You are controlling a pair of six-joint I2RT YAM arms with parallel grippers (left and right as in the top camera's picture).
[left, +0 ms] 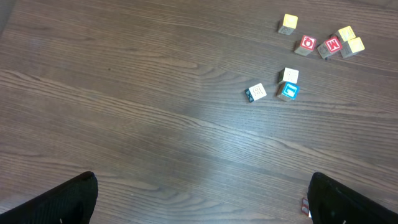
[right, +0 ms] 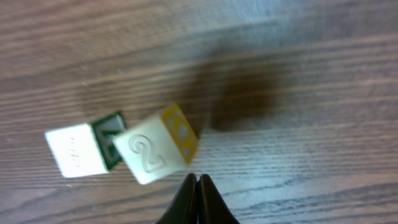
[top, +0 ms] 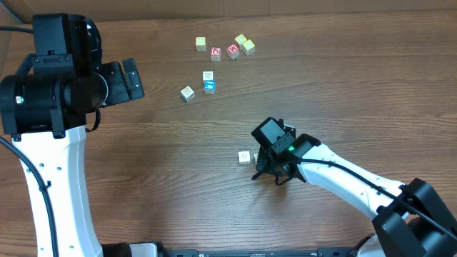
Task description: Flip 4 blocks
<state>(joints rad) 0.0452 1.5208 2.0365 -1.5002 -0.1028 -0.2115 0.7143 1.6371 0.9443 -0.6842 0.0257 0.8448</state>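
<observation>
The right gripper (right: 197,185), fingers pressed together on nothing, points down just beside a skewed whitish block (right: 155,149) with a raised 2 and a yellow side. This sits just beside a green-lettered block (right: 79,149), mid-desk (top: 178,207) nearer the front edge. Its arm (top: 343,177) stretches in from the near right corner. The left gripper (top: 125,78) gapes wide.

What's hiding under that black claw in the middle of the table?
Two blocks lie by the shut right gripper: a block showing a 2 with a yellow side, and a white block with a green side. From above, the gripper hides most of one.
</observation>
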